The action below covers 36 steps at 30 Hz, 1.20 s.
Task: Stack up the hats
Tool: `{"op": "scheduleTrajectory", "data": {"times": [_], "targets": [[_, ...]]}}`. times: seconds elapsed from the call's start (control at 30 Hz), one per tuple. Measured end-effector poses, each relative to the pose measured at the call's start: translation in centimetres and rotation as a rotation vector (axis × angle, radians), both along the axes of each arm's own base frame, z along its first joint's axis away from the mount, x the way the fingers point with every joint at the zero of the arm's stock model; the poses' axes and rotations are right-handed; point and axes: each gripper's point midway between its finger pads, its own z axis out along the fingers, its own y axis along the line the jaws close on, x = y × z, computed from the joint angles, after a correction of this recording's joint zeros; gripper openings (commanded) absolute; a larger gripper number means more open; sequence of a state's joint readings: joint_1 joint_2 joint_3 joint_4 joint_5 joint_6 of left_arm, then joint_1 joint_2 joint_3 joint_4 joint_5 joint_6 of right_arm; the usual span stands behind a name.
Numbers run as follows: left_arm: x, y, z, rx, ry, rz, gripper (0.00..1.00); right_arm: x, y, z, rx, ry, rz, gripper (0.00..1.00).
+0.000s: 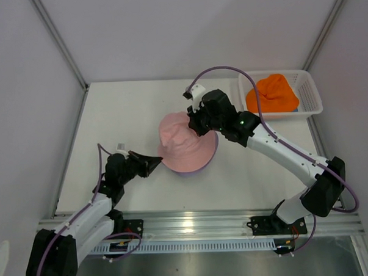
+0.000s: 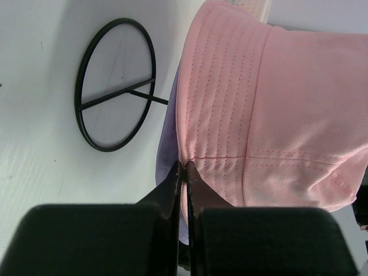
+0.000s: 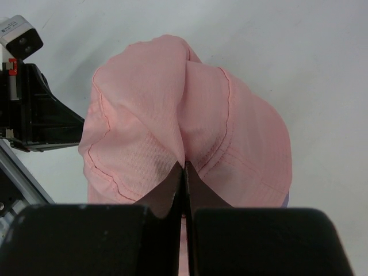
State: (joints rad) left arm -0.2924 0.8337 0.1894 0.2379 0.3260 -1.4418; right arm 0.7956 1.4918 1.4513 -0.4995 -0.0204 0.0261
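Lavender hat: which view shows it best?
Left wrist: the lavender hat shows as a wide strip under the pink hat. Top view shows only a thin edge; right wrist, a tiny sliver.

My left end effector (image 1: 159,160) and my right end effector (image 1: 194,126) are both black, carried on white arms with black joints and purple cables. The pink hat (image 1: 183,149) is a plain, pale salmon pink, and its brim is lined with parallel rows of fine stitching in the same pink. A thin edge of the lavender hat (image 2: 167,155) shows as a muted bluish purple. The orange hat (image 1: 272,94) is a bright, solid orange with no print. The basket (image 1: 311,102) is white, its walls a slotted mesh pattern. The wire stand (image 2: 115,94) is black, and the counter (image 1: 128,110) is plain white.
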Motion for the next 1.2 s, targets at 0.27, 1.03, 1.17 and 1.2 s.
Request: {"op": "scheduleTrajectory", "data": {"times": [0.27, 1.03, 1.17, 1.2], "targets": [[0.3, -0.1, 0.0, 0.057, -0.007, -0.020, 0.01, -0.2, -0.1, -0.1, 0.007, 0.000, 0.000, 0.04], [0.2, 0.4, 0.3, 0.240, -0.006, -0.092, 0.98, 4.3, -5.8, 12.1, 0.212, -0.149, -0.145, 0.89], [0.8, 1.2, 5.6, 0.311, -0.156, -0.081, 0.99, 7.8, -13.3, 14.9, 0.258, -0.224, -0.375, 0.89], [0.8, 1.5, 7.1, 0.334, -0.194, -0.076, 0.99, 8.9, -15.4, 15.0, 0.258, -0.237, -0.446, 0.89]]}}
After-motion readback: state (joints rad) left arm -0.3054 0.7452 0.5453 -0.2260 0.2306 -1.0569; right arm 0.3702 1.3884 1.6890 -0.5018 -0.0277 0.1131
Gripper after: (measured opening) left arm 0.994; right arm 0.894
